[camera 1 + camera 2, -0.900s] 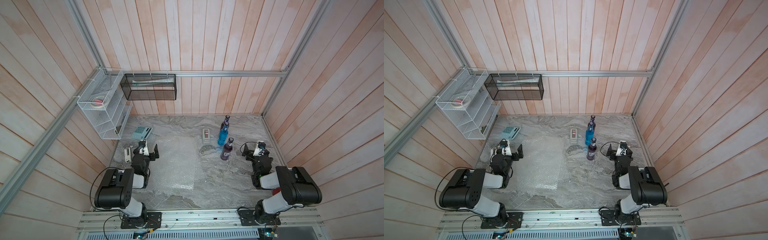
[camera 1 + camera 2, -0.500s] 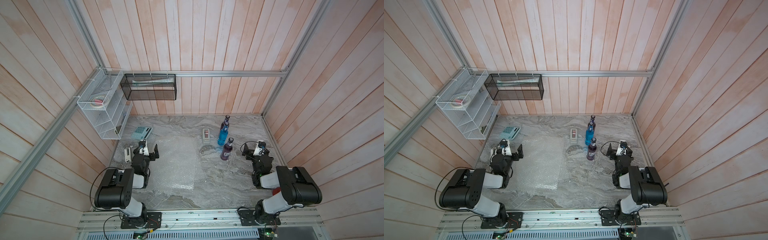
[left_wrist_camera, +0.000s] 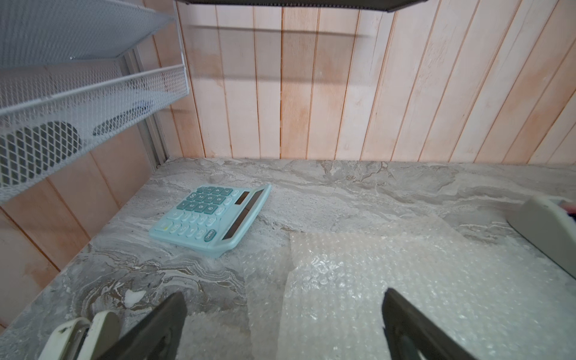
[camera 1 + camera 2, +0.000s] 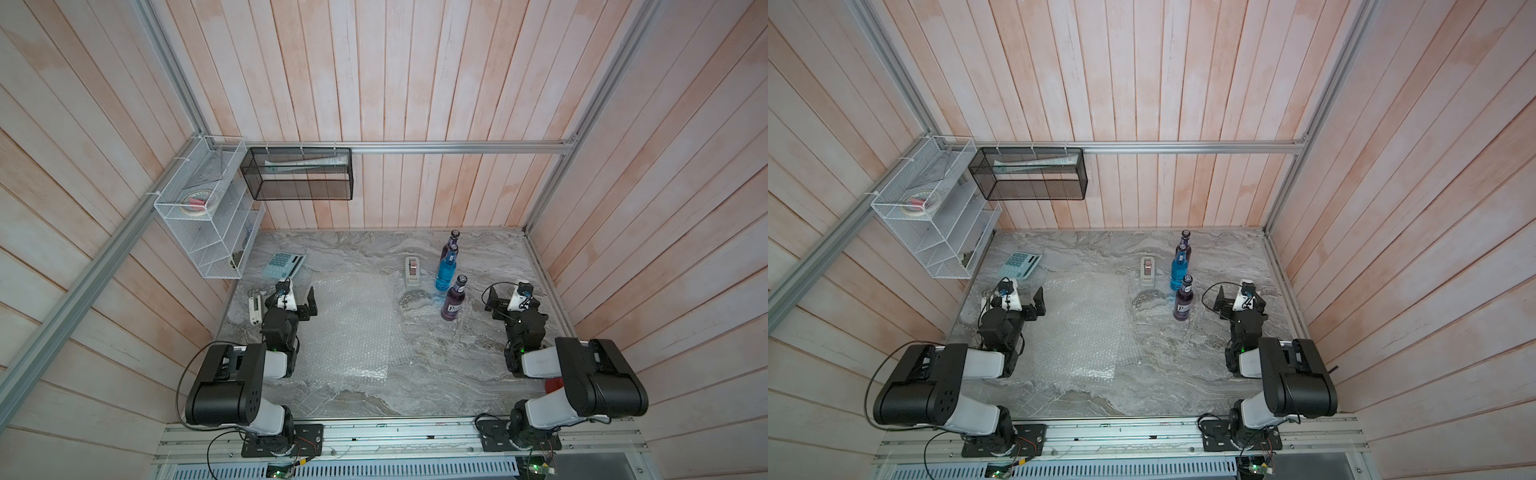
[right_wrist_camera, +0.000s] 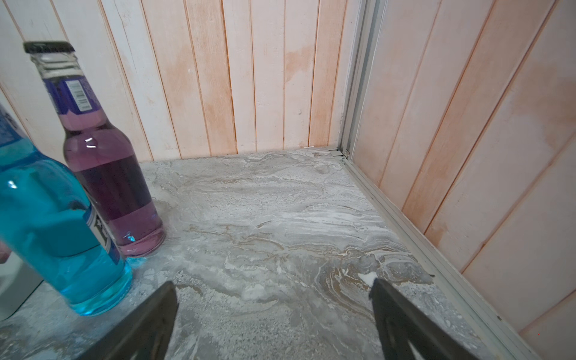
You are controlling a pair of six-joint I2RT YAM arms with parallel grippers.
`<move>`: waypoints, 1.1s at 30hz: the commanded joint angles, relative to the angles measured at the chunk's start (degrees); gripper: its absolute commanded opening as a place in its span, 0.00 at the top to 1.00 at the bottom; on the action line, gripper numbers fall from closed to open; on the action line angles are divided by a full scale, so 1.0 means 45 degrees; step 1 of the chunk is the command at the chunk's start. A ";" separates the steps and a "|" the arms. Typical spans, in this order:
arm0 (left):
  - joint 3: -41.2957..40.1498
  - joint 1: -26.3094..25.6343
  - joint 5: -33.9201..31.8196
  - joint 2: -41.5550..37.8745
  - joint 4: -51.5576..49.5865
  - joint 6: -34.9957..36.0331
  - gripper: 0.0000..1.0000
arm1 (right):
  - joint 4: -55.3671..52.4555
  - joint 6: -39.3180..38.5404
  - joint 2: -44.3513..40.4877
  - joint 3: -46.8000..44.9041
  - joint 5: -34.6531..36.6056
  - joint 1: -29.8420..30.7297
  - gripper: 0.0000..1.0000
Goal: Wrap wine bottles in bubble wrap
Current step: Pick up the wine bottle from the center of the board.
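- Wine bottles (image 4: 445,266): upright, caps up, lined front to back.
- Bubble wrap (image 4: 353,328): flat, long side front to back.
- Left claw (image 3: 282,311), right claw (image 5: 274,299): wide open, empty.

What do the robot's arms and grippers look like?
Both the left arm and right arm have boxy black joint housings with white links and looping black cables. The left gripper and right gripper have dark, tapered fingers.
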 commanded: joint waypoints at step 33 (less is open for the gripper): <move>0.6462 -0.0660 -0.0414 -0.1686 -2.0730 -0.4899 0.11 | -1.6194 -0.2106 -0.8331 0.6161 -0.6744 0.3859 0.02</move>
